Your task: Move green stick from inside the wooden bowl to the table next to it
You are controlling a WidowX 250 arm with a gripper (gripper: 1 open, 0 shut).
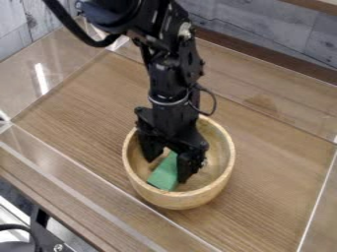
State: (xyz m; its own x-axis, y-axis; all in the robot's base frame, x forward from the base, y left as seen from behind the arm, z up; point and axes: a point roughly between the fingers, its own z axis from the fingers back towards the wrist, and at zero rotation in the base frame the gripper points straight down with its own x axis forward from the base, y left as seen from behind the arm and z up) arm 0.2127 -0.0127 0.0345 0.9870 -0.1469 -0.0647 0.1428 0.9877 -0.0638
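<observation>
Green stick [165, 175] lies inside the wooden bowl [222, 175], with the black gripper [176, 162] lowered over it and its fingers spread wide apart.

From where I stand, the stick leans against the bowl's inner wall on the near left, its lower end toward the bottom. The gripper points straight down into the bowl, one finger on either side of the stick's upper part; whether either finger touches it I cannot tell, and the fingers hide the stick's top end. The bowl sits on the table [93, 103], a brown wood-grain top. Low clear acrylic walls [59, 162] run along the table's edges, the nearest just in front of the bowl. The black arm [171, 69] rises from the gripper toward the upper left.
</observation>
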